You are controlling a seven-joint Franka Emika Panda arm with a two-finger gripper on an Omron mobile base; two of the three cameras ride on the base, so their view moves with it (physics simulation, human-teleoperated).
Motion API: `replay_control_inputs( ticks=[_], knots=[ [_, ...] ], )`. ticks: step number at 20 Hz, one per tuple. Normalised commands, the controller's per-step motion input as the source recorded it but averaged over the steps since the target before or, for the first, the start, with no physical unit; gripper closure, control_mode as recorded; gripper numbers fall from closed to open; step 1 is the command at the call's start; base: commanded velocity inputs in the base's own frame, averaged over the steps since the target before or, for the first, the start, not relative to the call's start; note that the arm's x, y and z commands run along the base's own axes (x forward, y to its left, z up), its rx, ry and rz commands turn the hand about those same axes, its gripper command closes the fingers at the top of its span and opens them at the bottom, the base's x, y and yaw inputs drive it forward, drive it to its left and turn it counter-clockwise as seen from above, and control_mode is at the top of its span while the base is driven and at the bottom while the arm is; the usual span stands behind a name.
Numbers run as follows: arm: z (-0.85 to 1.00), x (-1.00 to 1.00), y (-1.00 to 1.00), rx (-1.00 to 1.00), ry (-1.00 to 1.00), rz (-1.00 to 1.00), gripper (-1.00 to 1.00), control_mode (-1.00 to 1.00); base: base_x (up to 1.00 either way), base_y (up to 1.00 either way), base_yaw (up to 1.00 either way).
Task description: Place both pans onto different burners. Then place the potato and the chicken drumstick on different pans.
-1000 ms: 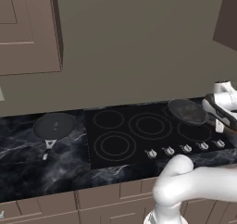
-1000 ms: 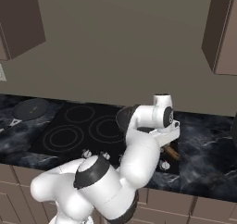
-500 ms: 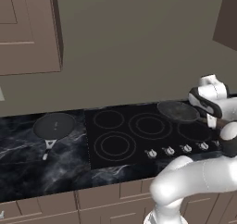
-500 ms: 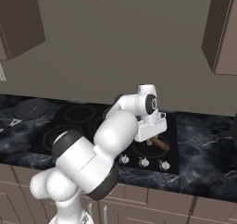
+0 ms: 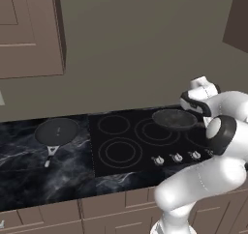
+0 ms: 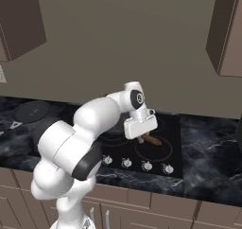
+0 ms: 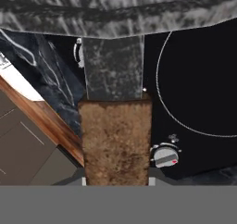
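Above the cooktop (image 5: 121,153), the gripper (image 6: 142,139) is clamped on the wooden-handled pan (image 5: 174,118).

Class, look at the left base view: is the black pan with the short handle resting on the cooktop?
No, the black pan lies on the marble counter, left of the cooktop.

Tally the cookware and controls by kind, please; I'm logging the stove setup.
Dark grey frying pan with brown wooden handle, held over the black glass cooktop: 1
Black frying pan with short handle, on the marble counter: 1
Silver knobs: 5
Total: 7
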Motion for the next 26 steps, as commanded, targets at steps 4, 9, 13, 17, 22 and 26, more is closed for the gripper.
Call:
replay_control_inputs(
  ticks=[4,9,13,17,22,26],
  knots=[
    [-0.01,0.00,0.38,-0.09,0.00,0.07,1.00,-1.00,0.00,0.00,0.00],
    [-0.01,0.00,0.29,-0.03,0.00,0.05,1.00,-1.00,0.00,0.00,0.00],
    [-0.11,0.00,0.26,-0.04,0.00,0.06,1.00,-1.00,0.00,0.00,0.00],
    [-0.23,0.00,0.14,-0.05,-0.03,0.04,1.00,-1.00,0.00,0.00,0.00],
    [-0.18,0.02,0.00,-0.03,-0.06,0.00,1.00,-1.00,0.00,0.00,0.00],
    [-0.05,0.21,0.00,0.00,-0.03,0.00,1.00,-1.00,0.00,0.00,0.00]
  ],
)
